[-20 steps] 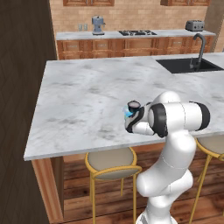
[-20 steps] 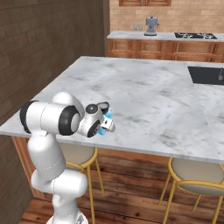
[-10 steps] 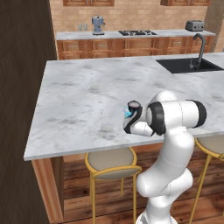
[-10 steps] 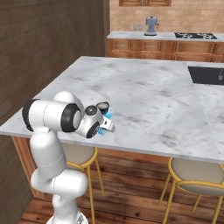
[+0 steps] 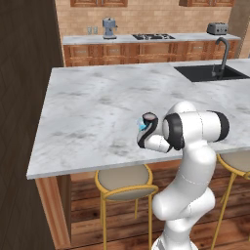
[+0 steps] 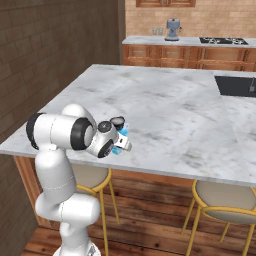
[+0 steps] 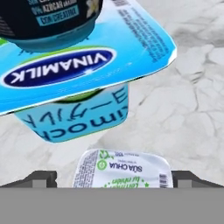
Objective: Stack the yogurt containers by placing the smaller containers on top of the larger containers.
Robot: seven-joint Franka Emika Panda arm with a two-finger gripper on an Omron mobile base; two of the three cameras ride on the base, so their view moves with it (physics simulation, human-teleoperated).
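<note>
Hand view: small cup waits between the fingers

Hand view shows the tub (image 7: 83, 70) with the dark cup (image 7: 48, 19) already standing on its lid. Just before the tub, the tiny cup (image 7: 122, 168) lies between the two fingertips (image 7: 41, 178); the hand (image 7: 114, 179) is released, jaws wide, not grasping it. On the base views the hand (image 6: 119, 145) sits low at the near edge of the counter (image 5: 93, 107), almost as half a second ago, only a little shifted. So one small cup seems placed, and I judge that closing on the tiny cup is next.
</note>
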